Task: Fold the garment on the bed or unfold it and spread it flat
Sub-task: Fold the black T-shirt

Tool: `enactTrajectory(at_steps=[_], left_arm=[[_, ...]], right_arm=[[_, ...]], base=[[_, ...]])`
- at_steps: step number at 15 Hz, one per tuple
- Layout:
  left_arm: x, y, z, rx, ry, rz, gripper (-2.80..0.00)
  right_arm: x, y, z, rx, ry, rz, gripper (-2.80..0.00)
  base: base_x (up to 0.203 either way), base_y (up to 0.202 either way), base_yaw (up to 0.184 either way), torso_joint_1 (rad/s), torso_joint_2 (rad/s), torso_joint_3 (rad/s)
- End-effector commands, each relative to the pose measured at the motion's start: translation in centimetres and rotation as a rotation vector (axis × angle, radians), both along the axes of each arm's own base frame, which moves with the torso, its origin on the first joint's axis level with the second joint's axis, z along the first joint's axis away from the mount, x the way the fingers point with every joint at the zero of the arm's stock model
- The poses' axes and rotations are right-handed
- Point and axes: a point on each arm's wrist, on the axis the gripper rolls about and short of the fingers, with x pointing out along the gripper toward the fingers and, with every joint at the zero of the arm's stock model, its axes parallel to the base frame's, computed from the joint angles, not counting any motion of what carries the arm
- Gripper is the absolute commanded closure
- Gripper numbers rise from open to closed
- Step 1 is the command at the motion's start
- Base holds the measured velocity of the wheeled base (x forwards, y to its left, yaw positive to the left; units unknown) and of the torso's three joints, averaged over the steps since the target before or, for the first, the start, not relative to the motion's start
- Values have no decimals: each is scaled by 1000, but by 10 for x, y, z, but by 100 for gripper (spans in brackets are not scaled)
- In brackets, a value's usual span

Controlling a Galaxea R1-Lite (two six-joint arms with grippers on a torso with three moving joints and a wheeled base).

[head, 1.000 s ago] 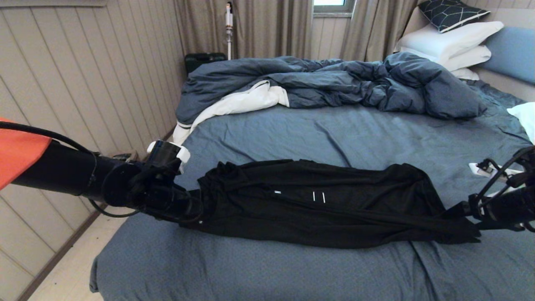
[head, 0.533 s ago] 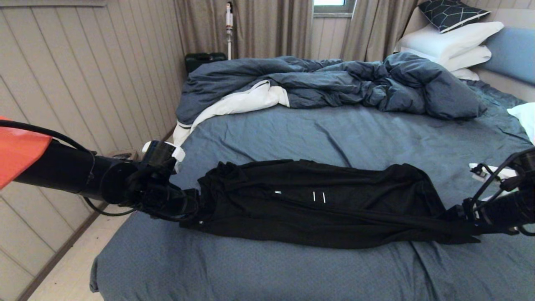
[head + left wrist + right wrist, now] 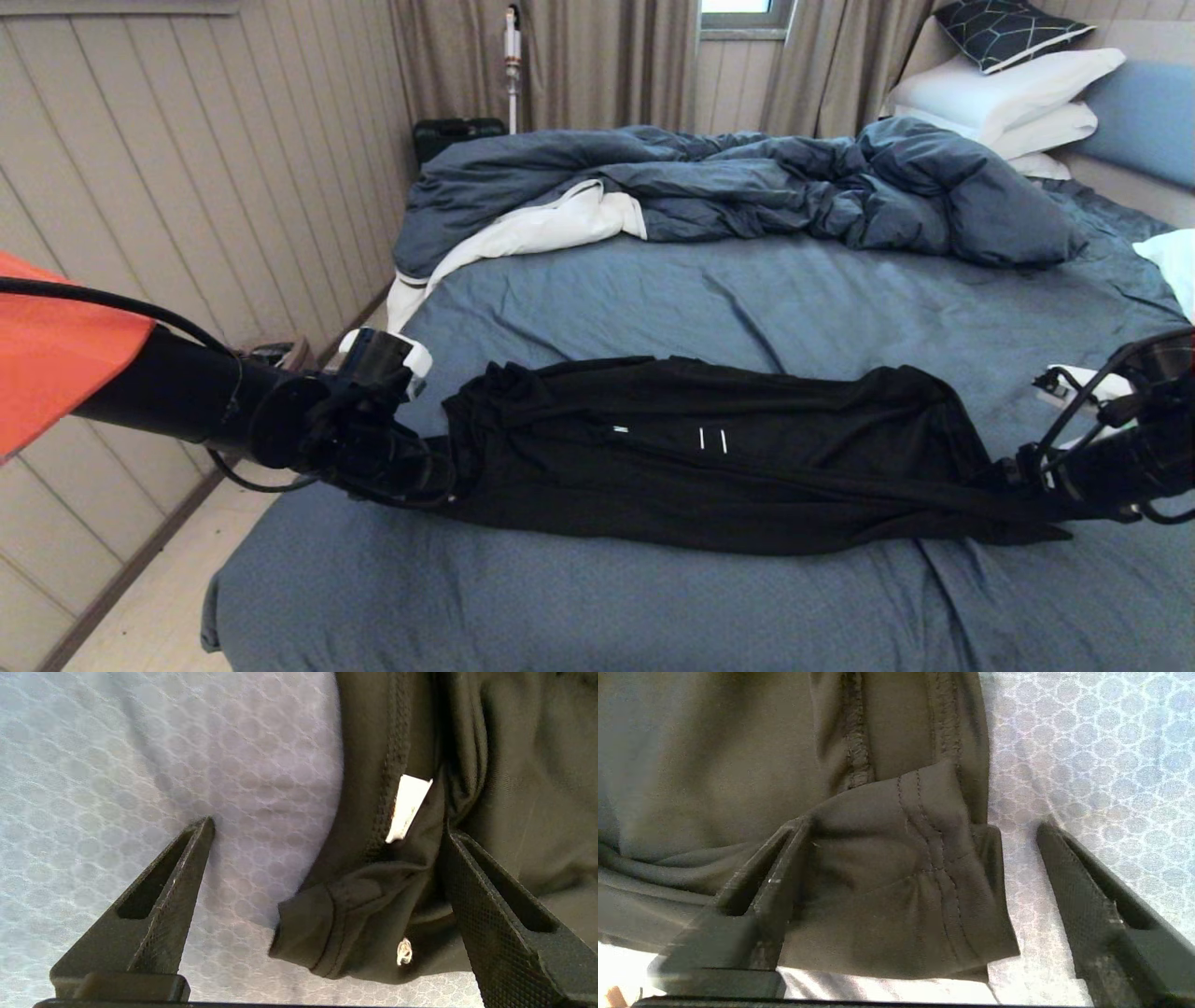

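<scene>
The garment point(image 3: 728, 457), a black T-shirt with two short white lines, lies in a long rumpled band across the bed point(image 3: 747, 299). My left gripper point(image 3: 439, 467) is at its left end, low on the sheet. In the left wrist view that gripper point(image 3: 327, 833) is open wide around a folded corner of the garment point(image 3: 514, 765) with a small white tag point(image 3: 409, 807). My right gripper point(image 3: 1027, 476) is at the right end. The right wrist view shows this gripper point(image 3: 922, 826) open too, with a stitched hem corner of the garment point(image 3: 901, 882) lying loose between its fingers.
A rumpled dark blue duvet point(image 3: 747, 187) with white lining fills the far half of the bed. White pillows point(image 3: 1008, 93) are stacked at the far right. A panelled wall and a strip of floor point(image 3: 149, 607) run along the bed's left side.
The right arm has edged left toward the garment's end. The left arm drifted left, then came back right and slightly lower. The garment itself has not moved.
</scene>
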Motion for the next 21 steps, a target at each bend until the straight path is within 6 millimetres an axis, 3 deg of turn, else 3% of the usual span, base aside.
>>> enactTrajectory(at_steps=[1, 2, 3, 11, 16, 21], left_arm=[[-2, -3, -5, 1, 20, -10, -280], [-3, -5, -5, -1, 22, -12, -280], [-3, -7, -4, -8, 16, -11, 0], [-16, -17, 23, -63, -37, -13, 0], [-40, -17, 55, -110, -72, -17, 0], [-75, -7, 55, -93, -32, -44, 0]], right_arm=[[0, 1, -1, 0, 6, 2, 0], [0, 0, -1, -4, 5, 0, 0], [1, 0, -1, -3, 5, 1, 0], [-5, 3, 3, 10, 8, -3, 0], [-21, 9, 19, 14, 17, 0, 0], [-40, 4, 20, 12, 30, -21, 0]], base=[[0, 0, 0, 0, 0, 0], [0, 0, 0, 0, 0, 0], [0, 0, 0, 0, 0, 0], [0, 0, 0, 0, 0, 0], [0, 0, 0, 0, 0, 0], [0, 0, 0, 0, 0, 0]])
